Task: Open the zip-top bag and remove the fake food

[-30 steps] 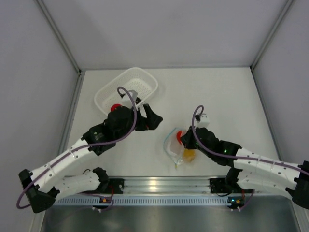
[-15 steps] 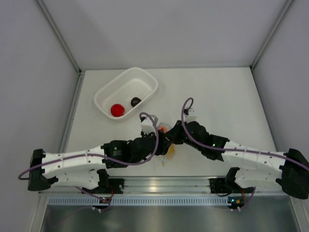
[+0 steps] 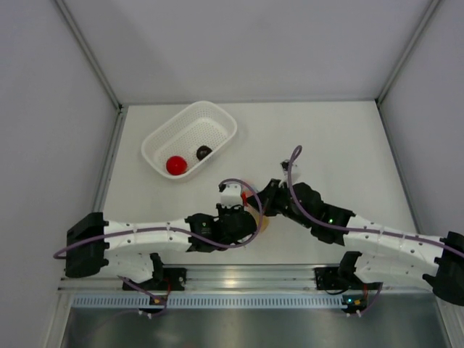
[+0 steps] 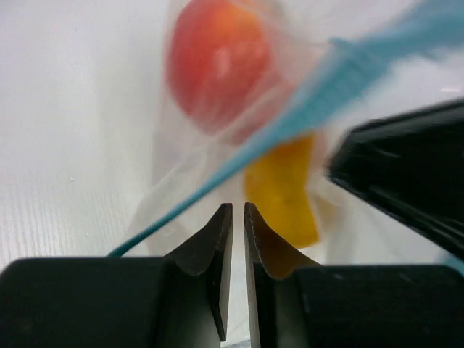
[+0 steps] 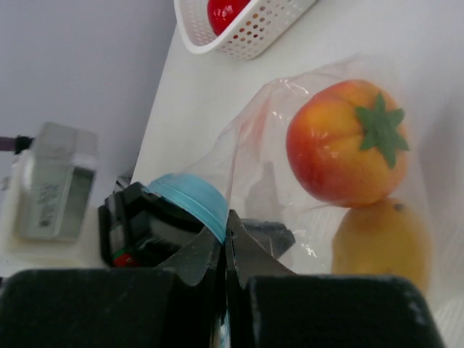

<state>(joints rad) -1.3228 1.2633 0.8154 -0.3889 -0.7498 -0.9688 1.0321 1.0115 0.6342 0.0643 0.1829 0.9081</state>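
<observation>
The zip-top bag (image 5: 270,138) is clear plastic with a light blue zip strip (image 4: 319,105). Inside it are two pieces of fake food, an orange-red tomato (image 5: 345,142) with a green top and a yellow-orange piece (image 5: 383,248). My right gripper (image 5: 225,217) is shut on the blue strip. My left gripper (image 4: 238,209) faces it from the other side, closed to a thin slit with the bag's film at its tips. From above, both grippers (image 3: 246,210) (image 3: 261,200) meet over the bag and hide most of it. A shiny red ball (image 3: 175,164) and a dark piece (image 3: 204,152) lie in the basket.
The white perforated basket (image 3: 217,116) stands at the back left, apart from the arms, and its corner (image 5: 250,36) shows in the right wrist view. Grey walls enclose the white table on three sides. A metal rail runs along the near edge.
My left arm has moved down to the bag, and its jaws have gone from wide to nearly together. The red ball stays in the basket. The right gripper holds the strip throughout.
</observation>
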